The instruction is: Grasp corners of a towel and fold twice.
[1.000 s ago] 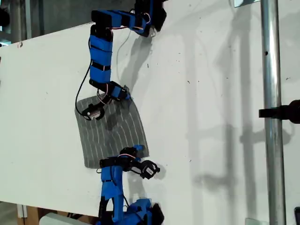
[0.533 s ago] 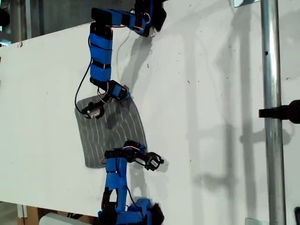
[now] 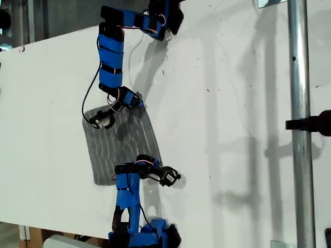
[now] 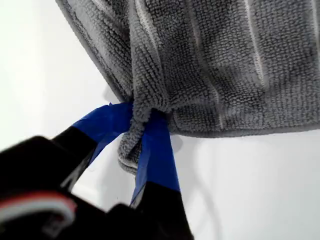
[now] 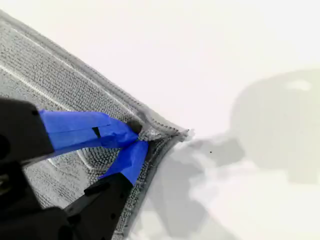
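My first gripper point(image 4: 142, 131) and second gripper point(image 5: 137, 136) each pinch a corner of the towel point(image 3: 121, 150); the cloth extends toward the exterior view's left.

We cannot tell from the exterior view which arm carries which wrist camera; each arm's gripper there shows only a little of its jaws. In that view one arm's wrist covers the towel point(image 3: 124, 147) corner nearer the table's point(image 3: 232, 103) far edge, and the other arm covers part of its near edge. The first wrist view cuts off most of the towel point(image 4: 225, 65) and blurs my first gripper's point(image 4: 145, 132) body. The second wrist view shows only one corner point(image 5: 172, 134).
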`<state>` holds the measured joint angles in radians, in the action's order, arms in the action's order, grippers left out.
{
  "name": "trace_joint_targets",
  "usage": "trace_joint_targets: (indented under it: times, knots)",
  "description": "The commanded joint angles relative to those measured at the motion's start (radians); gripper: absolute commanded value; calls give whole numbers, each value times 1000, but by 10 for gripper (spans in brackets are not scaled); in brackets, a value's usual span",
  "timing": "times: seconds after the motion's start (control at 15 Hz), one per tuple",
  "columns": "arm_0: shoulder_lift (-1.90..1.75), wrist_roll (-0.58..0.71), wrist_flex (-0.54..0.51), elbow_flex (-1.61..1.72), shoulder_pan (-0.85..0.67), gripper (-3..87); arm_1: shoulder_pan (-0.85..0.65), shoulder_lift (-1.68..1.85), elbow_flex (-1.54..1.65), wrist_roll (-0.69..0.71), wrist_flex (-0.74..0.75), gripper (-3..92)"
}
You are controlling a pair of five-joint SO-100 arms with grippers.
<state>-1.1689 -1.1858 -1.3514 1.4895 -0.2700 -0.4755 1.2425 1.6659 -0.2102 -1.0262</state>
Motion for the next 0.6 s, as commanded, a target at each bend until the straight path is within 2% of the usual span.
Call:
trace_joint_targets:
  times: [0.0,0.07,0.2,0.33,0.53]
  knots:
    - [-98,-26,-183,-115,32,202,-12,66,5,-8,8,-3]
    - [-124,-34,-272,-179,44,237,-11,66,11,-9,14,-3]
    - [-209,0,-298,-232,52,263,-9,61,14,-12,25,-3]
    - [-233,25,-288,-218,31,267,-8,61,14,-15,26,-3]
    - [-69,26,-230,-167,-18,272,-6,64,14,-17,26,-3]
